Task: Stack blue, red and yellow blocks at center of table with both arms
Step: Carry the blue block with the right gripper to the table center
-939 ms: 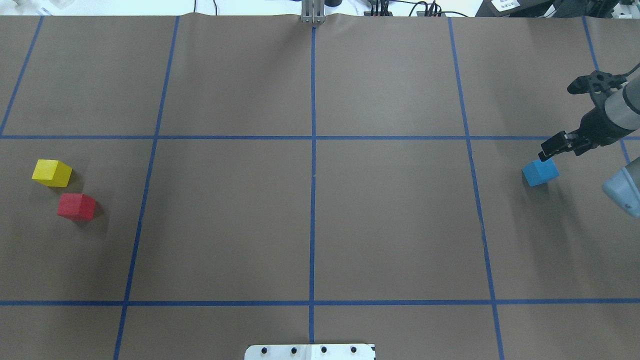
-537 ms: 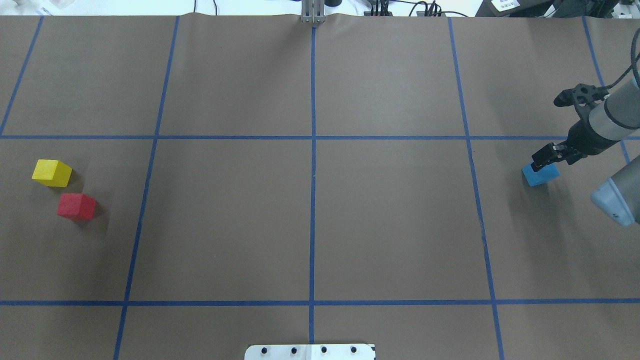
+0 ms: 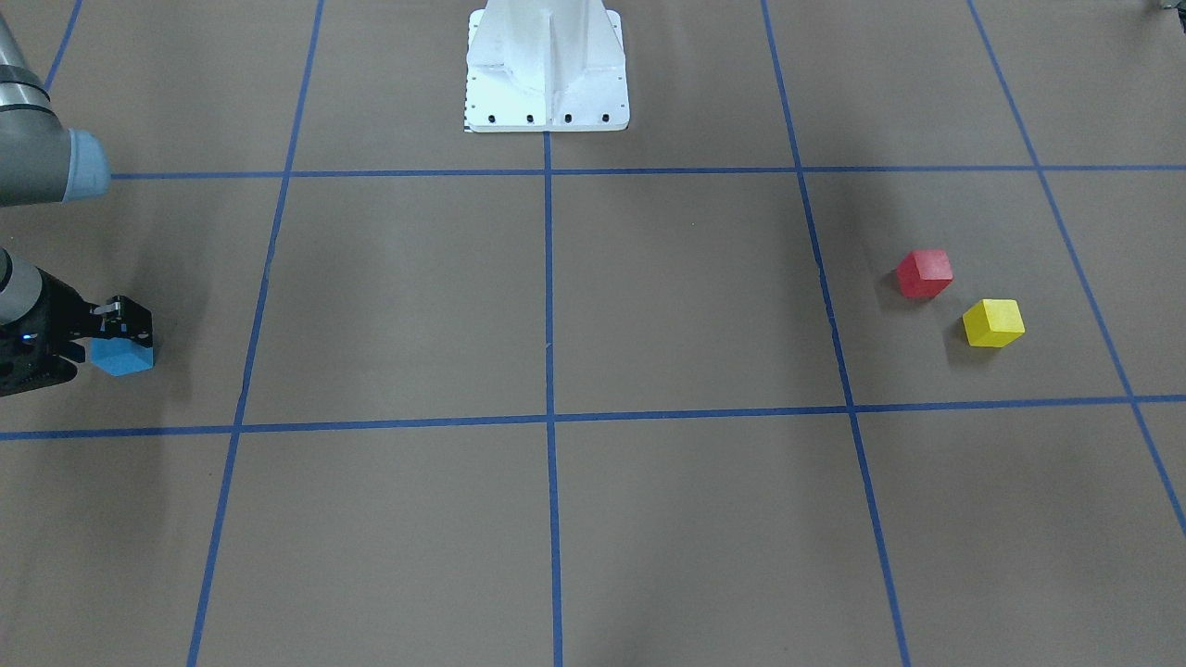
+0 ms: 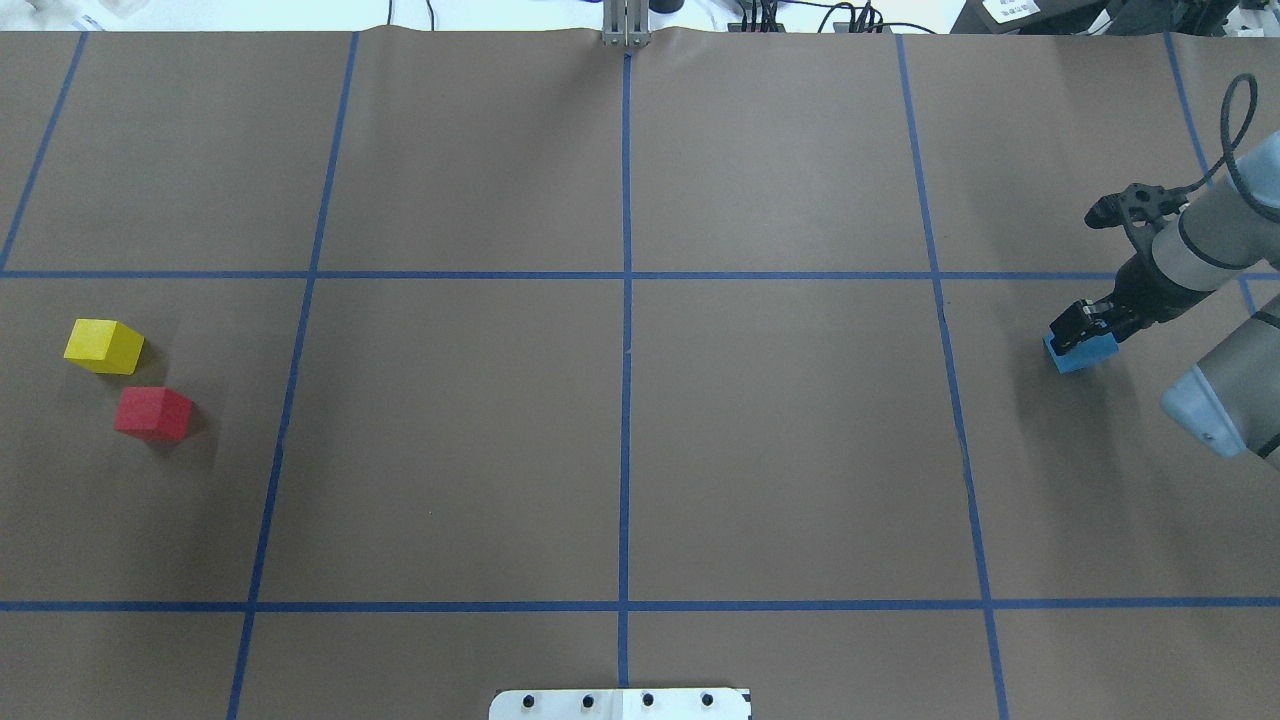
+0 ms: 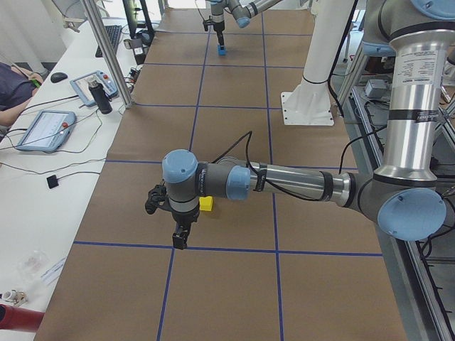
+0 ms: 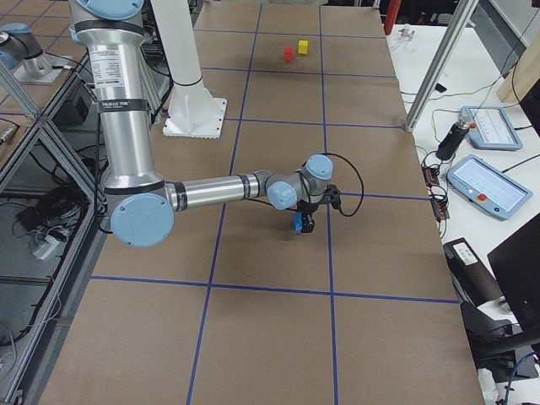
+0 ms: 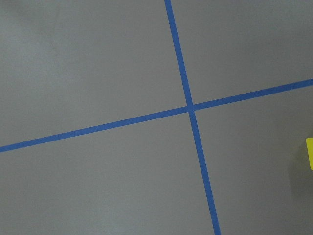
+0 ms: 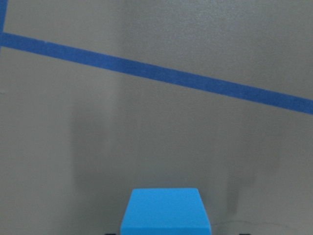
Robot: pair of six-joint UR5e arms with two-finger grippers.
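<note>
The blue block sits at the table's right side, also in the front view and at the bottom of the right wrist view. My right gripper is open and low over it, a finger on each side of its top. The yellow block and the red block sit close together at the far left. My left gripper shows only in the exterior left view, hovering near the yellow block; I cannot tell whether it is open or shut.
Blue tape lines divide the brown table into a grid. The robot's white base plate stands at the middle of the near edge. Operators' tablets and cables lie off the far edge.
My right gripper has moved down and to the left, from beside and above the blue block to down over it. The blocks have not moved.
</note>
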